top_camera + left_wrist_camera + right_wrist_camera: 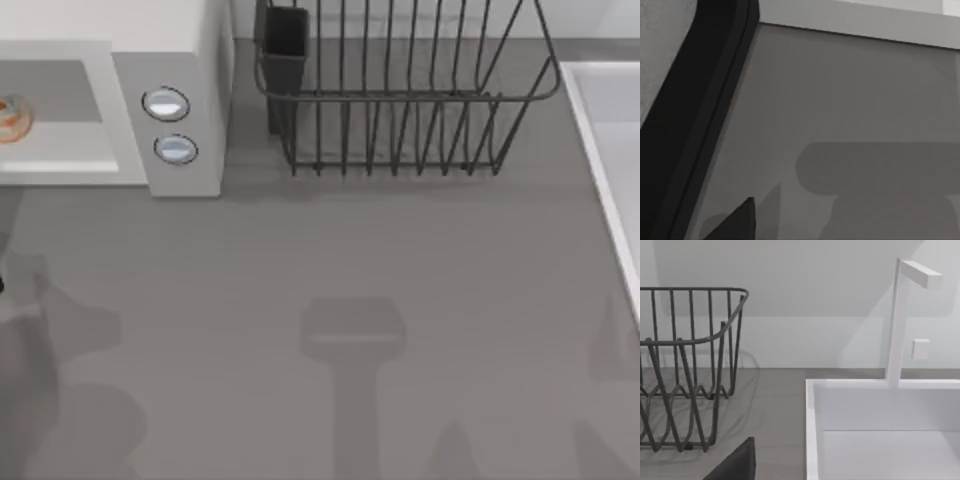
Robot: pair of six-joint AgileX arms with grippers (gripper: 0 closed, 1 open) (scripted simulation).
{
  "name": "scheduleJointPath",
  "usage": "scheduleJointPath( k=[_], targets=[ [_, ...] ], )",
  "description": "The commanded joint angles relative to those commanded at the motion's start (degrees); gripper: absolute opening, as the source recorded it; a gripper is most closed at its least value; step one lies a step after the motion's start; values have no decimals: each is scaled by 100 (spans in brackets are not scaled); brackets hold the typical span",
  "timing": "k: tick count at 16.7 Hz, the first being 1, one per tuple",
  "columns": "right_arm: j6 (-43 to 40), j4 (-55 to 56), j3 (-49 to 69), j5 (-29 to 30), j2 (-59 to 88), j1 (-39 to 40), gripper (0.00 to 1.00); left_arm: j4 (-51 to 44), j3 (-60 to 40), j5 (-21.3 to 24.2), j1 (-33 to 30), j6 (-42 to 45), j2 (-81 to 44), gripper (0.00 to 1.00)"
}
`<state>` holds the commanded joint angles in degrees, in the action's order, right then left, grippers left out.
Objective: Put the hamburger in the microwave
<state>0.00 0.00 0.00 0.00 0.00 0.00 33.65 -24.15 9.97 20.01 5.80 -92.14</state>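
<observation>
Plainly, from the top view you can see the hamburger already lying inside the microwave, at the far left edge of the frame, on the pale floor of the cavity; it sits there because that is where the task wants it, so you may judge the placing done and only the door left, if it is to be closed at all; the two round buttons face you on the front panel, and the dark wire rack stands just beside the microwave on its right, well apart from the hamburger; a white sink runs along the table's right edge; in the left wrist view you look past a dark slanted edge at bare grey table, with a dark tip low in the frame, and you cannot tell whether the left claw is released or clenched; in the right wrist view the wire rack and the sink with its white tap lie ahead, a dark tip shows low down, and the right claw's state likewise cannot be told.
</observation>
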Motion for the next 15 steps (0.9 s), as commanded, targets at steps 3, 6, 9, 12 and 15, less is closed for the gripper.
scheduleJointPath(
  k=[3, 6, 9, 12, 15],
  targets=[
    [0, 0, 0, 0, 0, 0, 100, -653, 15, -53, -20, -12, 312, 100],
    [0, 0, 0, 0, 0, 0, 100, -1067, -55, -130, -57, -30, 686, 100],
    [0, 0, 0, 0, 0, 0, 100, -1225, -231, -212, -111, -50, 1093, 100],
    [0, 0, 0, 0, 0, 0, 100, -1223, -406, -273, -160, -65, 1392, 100],
    [0, 0, 0, 0, 0, 0, 100, -1214, -438, -283, -168, -68, 1441, 100]
  ],
)
